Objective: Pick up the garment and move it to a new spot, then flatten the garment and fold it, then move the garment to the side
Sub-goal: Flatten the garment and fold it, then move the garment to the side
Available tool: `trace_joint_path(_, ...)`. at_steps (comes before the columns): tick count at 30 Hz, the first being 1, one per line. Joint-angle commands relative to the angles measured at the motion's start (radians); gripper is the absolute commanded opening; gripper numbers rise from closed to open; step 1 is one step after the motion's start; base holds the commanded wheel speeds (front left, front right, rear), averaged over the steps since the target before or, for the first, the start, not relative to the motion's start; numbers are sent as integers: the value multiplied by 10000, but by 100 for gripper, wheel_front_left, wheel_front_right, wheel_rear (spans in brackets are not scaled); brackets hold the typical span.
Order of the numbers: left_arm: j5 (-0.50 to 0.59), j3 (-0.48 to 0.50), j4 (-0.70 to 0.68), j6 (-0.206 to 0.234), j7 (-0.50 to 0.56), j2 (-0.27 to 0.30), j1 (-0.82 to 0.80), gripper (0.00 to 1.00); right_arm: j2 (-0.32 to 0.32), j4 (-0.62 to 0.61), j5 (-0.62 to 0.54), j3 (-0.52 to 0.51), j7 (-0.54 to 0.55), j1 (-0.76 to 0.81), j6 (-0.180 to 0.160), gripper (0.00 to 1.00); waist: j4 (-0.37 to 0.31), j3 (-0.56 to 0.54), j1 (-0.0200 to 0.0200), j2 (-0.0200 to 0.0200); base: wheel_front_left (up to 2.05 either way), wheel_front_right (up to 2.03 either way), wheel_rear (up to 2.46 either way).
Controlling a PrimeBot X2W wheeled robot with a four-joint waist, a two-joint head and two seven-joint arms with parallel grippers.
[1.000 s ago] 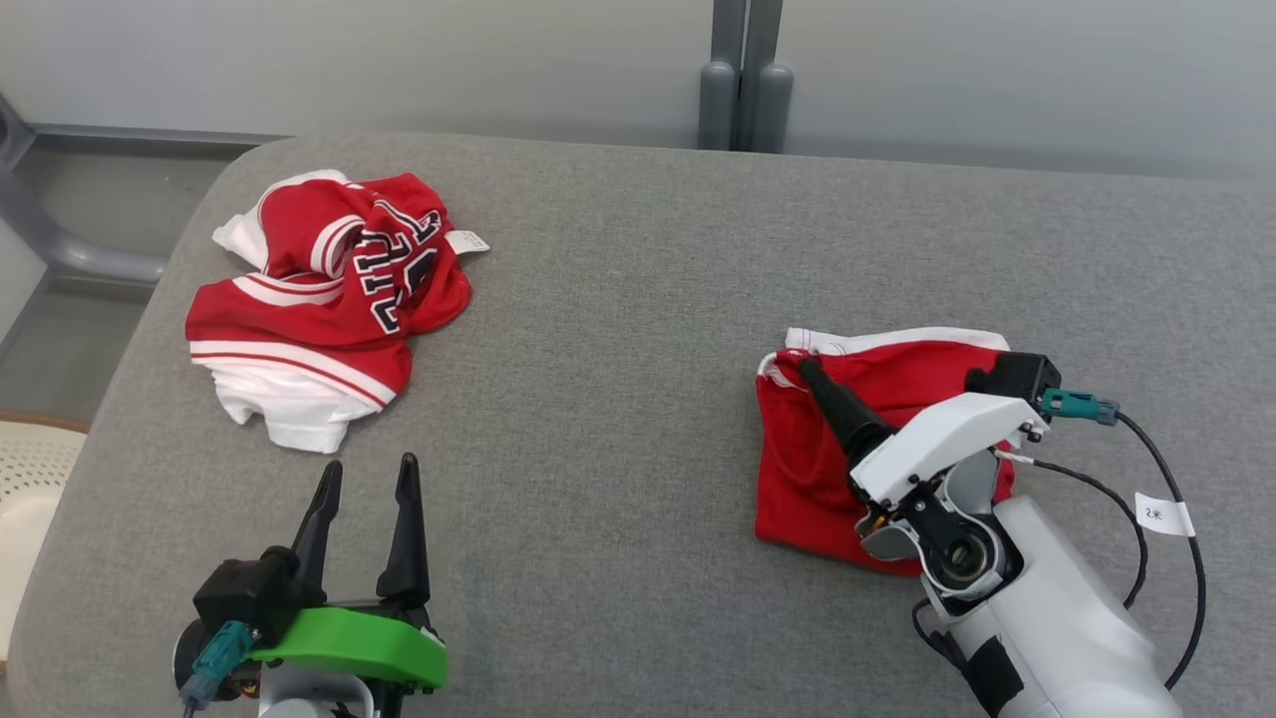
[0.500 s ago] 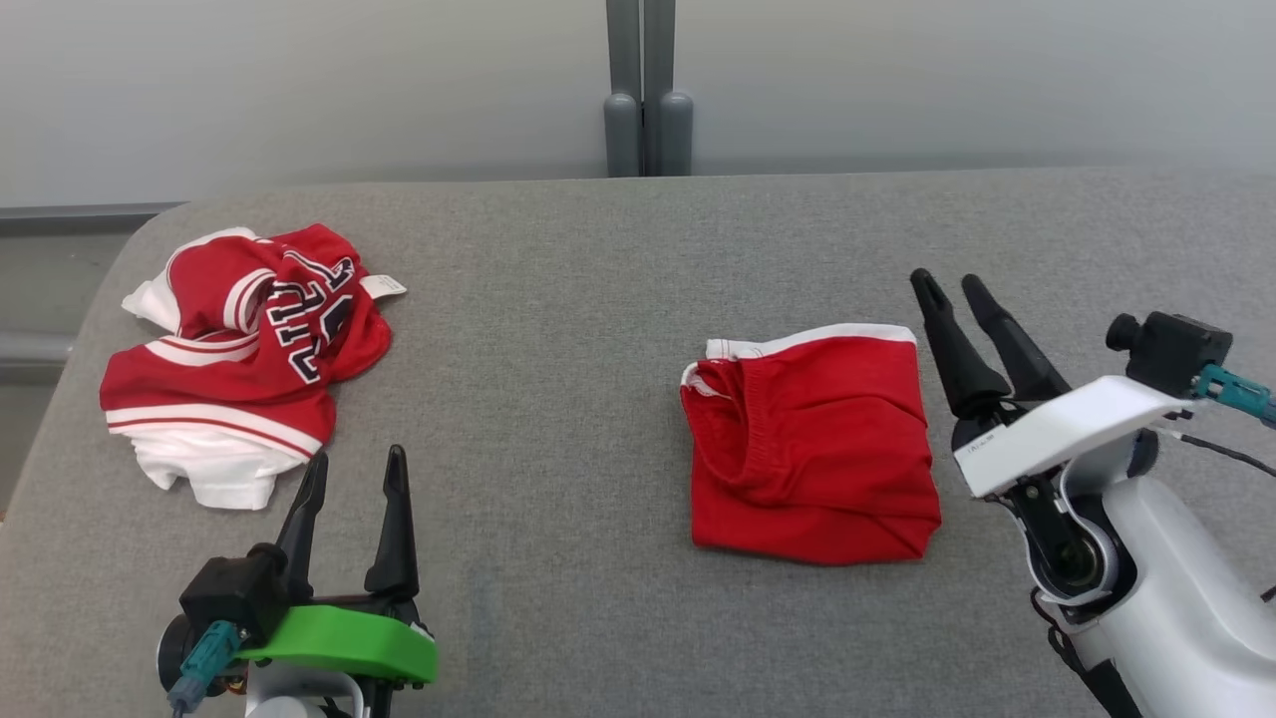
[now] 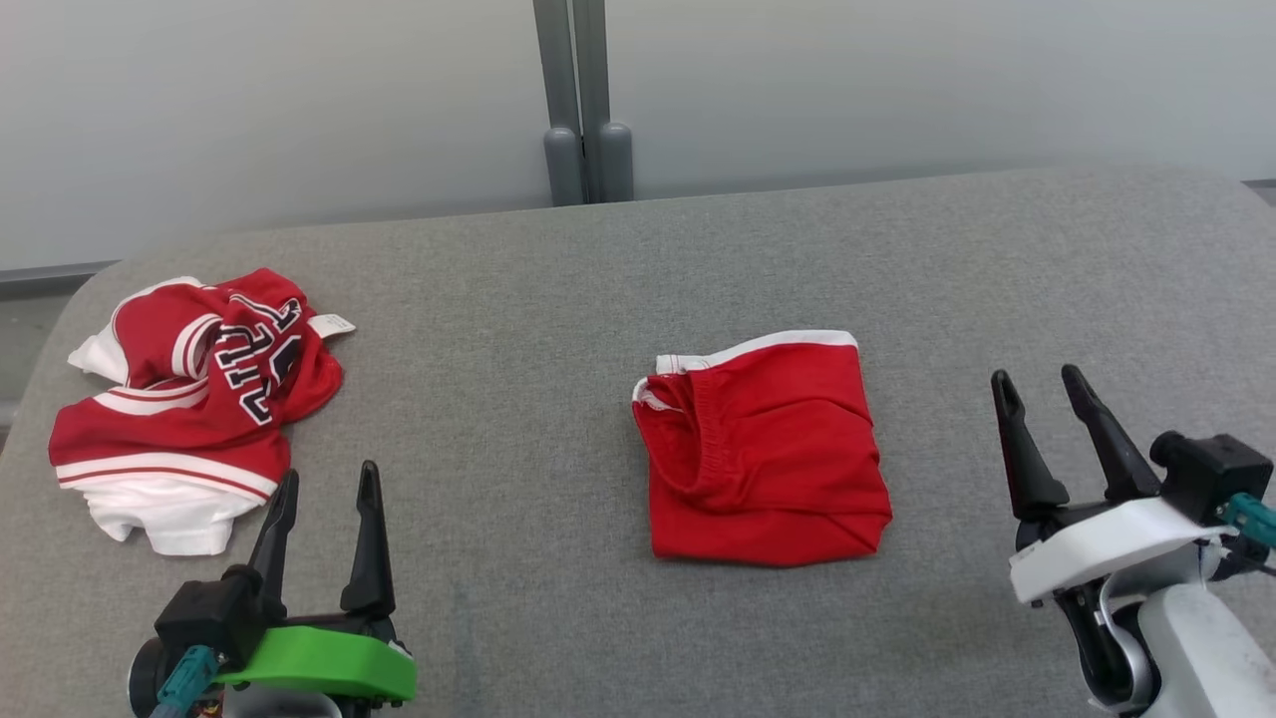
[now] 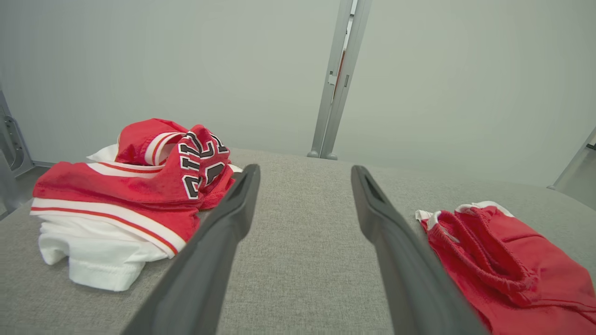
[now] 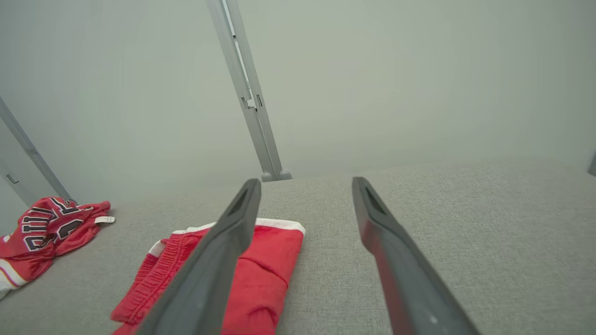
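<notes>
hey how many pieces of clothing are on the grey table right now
2. A crumpled red and white jersey lies at the left end of the table; folded red shorts lie near its middle. Nothing looks hidden.

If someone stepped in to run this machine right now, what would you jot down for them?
Left end effector: open, empty, near the crumpled jersey.
Right end effector: open, empty, right of the folded red shorts.
Done: shorts folded, lying on the grey table.
Left: jersey, at the table's left end, not yet flattened or folded; probably next.
</notes>
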Motion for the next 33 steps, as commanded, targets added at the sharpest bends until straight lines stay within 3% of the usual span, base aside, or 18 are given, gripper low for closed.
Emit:
trace_joint_path(1,196,88,-34,68,-31,18,130,100,122,61,-298,-110,-58,256,5,100,-134,-111,0,0,0,0,0)
trace_joint_path(11,270,158,-197,155,-30,19,315,100,785,-17,-1142,-391,-69,910,5,100,-195,-129,0,0,0,0,0)
trace_joint_path(22,309,-36,-253,110,-30,19,183,100,668,569,-1194,-501,-53,688,5,100,17,-132,0,0,0,0,0)
trace_joint_path(33,243,-371,-276,63,-30,19,-161,100,673,2322,-705,-180,2359,-1434,5,100,606,385,0,0,0,0,0)
